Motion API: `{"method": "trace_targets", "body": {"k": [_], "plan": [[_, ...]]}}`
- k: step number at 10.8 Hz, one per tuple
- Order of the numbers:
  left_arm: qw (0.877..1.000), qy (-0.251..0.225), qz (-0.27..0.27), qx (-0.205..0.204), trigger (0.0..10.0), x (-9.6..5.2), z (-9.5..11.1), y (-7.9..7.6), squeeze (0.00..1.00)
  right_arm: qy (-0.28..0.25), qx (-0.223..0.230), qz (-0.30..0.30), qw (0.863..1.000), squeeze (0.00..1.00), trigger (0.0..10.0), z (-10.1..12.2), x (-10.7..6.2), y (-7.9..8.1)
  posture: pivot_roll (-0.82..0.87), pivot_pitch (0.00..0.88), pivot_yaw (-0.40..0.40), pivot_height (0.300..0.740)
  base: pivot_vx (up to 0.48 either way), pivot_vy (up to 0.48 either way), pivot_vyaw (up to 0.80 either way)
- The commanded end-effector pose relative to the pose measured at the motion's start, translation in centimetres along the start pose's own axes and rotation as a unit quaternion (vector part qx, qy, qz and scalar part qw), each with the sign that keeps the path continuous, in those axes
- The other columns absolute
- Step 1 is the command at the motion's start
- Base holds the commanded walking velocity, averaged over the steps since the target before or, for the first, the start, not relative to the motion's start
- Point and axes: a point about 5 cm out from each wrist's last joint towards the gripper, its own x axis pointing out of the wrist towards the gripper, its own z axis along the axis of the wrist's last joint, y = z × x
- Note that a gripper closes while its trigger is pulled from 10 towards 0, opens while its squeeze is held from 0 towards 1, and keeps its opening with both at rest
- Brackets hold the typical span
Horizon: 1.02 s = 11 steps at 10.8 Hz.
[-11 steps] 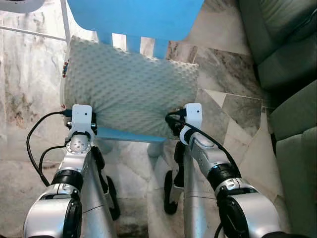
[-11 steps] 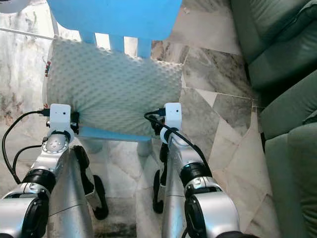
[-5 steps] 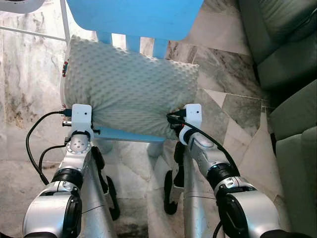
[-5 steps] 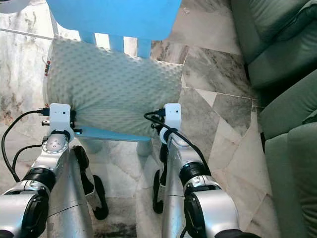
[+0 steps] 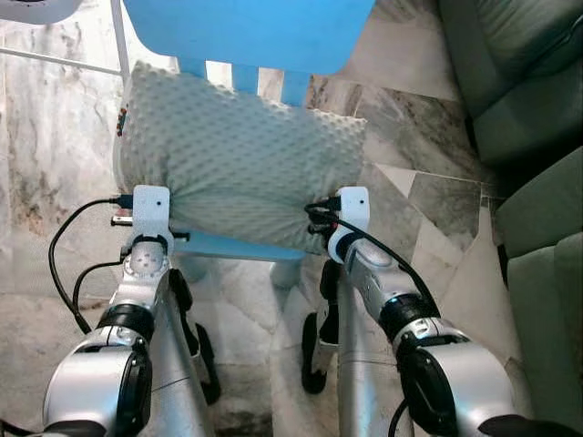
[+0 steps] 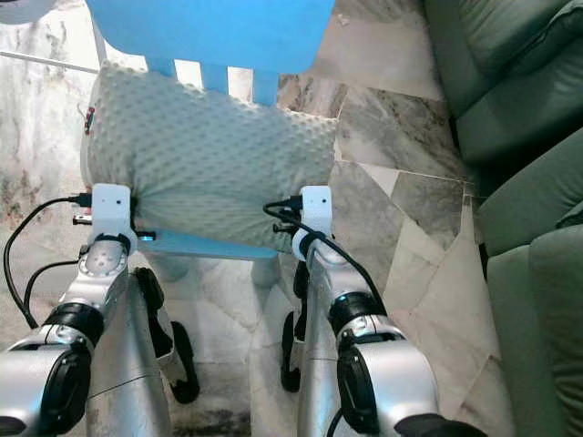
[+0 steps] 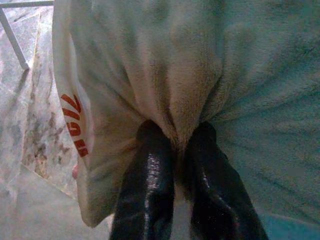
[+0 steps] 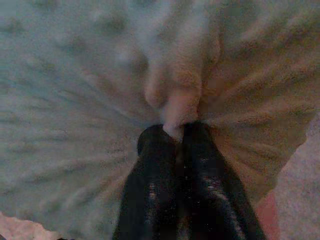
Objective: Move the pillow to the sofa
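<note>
Left hand [image 7: 175, 145], right hand [image 8: 175, 135] — both pinching pillow [image 5: 237, 164].

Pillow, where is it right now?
Pillow sits on the blue chair ahead, pinched at its near edge by the left gripper and right gripper; sofa to the right.

Pale dimpled pillow [image 5: 232, 155], bright blue chair [image 5: 246, 32], green sofa [image 5: 528, 109], marbled floor [image 5: 55, 137].
</note>
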Motion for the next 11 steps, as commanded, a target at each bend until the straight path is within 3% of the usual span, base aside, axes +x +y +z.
{"method": "trace_targets", "body": {"k": [1,3,6,8,10,11], "plan": [[1.0,0.01,0.01,0.003,0.0,-0.3,-0.8,0.3,0.0,0.024,0.014,-0.02,0.999,0.0,0.0,-1.3,-0.4,-0.9,0.02,0.281,-0.116,0.515,0.0,0.0,0.0],[1.0,0.002,0.008,0.004,0.0,-0.8,-1.3,0.6,0.0,0.017,0.023,-0.028,0.999,0.0,0.0,-1.1,-0.5,-1.4,0.04,0.181,-0.106,0.515,0.0,0.0,0.0],[0.998,-0.049,-0.035,-0.007,0.0,-3.1,-2.2,-0.4,0.0,-0.033,0.007,-0.049,0.998,0.0,0.0,-1.1,-1.7,-3.6,0.06,0.075,-0.088,0.515,0.0,0.0,0.0],[0.994,-0.105,-0.015,-0.004,0.0,-6.4,-1.2,-0.1,0.0,-0.104,-0.031,-0.084,0.99,0.0,0.0,-1.2,-4.5,-6.3,0.08,0.001,-0.083,0.515,0.0,0.0,0.0],[0.991,-0.136,-0.014,0.005,0.0,-8.5,0.1,0.1,0.0,-0.128,-0.064,-0.09,0.986,0.0,0.0,-1.7,-6.7,-6.5,0.1,0.0,-0.084,0.515,0.0,0.0,0.0],[0.987,-0.157,-0.016,0.012,0.0,-10.0,0.9,0.3,0.0,-0.14,-0.088,-0.087,0.982,0.0,0.0,-2.3,-8.6,-6.0,0.09,0.0,-0.083,0.515,0.0,0.0,0.0]]}}
